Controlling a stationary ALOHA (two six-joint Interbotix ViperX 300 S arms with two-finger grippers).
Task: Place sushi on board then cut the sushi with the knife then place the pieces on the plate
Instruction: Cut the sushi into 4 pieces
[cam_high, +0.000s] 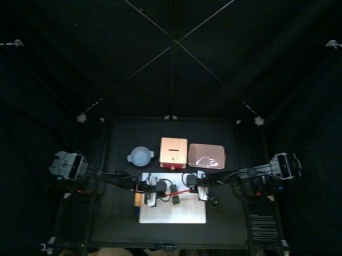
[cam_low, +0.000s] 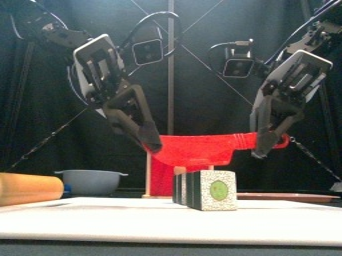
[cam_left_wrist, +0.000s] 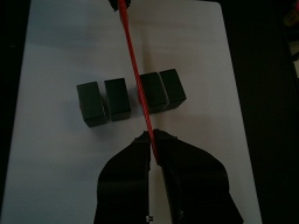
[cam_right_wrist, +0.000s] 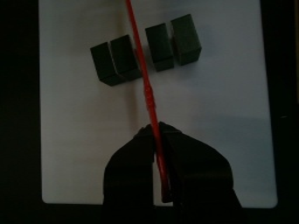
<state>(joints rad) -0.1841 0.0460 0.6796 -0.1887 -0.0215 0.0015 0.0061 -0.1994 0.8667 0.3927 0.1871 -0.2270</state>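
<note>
Cutting step: the left tool (cam_low: 151, 143) and right tool (cam_low: 270, 148) each pinch one end of the single flat red toy knife (cam_low: 207, 148), its blade over the gap between two pairs of dark green sushi blocks (cam_left_wrist: 114, 99), four in all, on the one white cutting board (cam_low: 134, 215) by the desk's front edge. Next, probably: press down through a pair

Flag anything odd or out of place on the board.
One red knife is gripped at both ends, by the left gripper and the right gripper, above the sushi roll on the white board. The roll lies in two pairs with a gap under the blade. Nothing spilled.
</note>
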